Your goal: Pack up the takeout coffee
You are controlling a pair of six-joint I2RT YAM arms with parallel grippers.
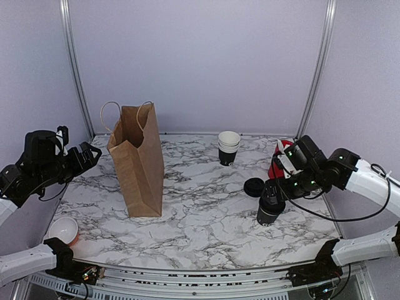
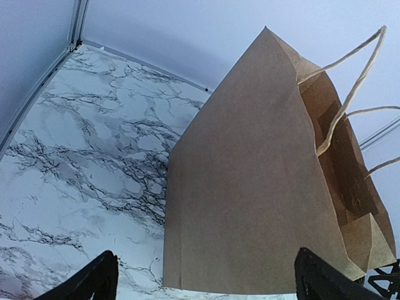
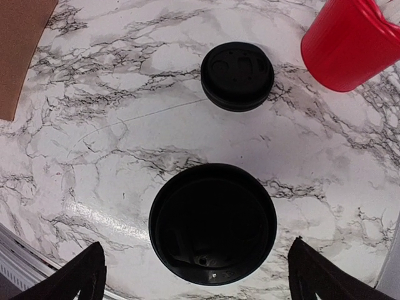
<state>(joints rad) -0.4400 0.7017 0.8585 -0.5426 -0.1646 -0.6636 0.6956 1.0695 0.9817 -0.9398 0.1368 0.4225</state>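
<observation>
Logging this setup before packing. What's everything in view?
paper bag: one, brown, upright left of centre
takeout coffee: one, black, lidded, front right
loose lid: one, black, beside the coffee
cup stack: one, black, white rims, back centre
red container: one, red, right edge
small cup: one, pinkish, front left corner
table: one, white marble
left hand: one, black, open, facing the bag
right hand: one, black, open, above the coffee

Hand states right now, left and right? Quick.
Left hand: open, empty, facing the brown paper bag.
Right hand: open, empty, poised over the black lidded paper cup, not gripping it.
</observation>
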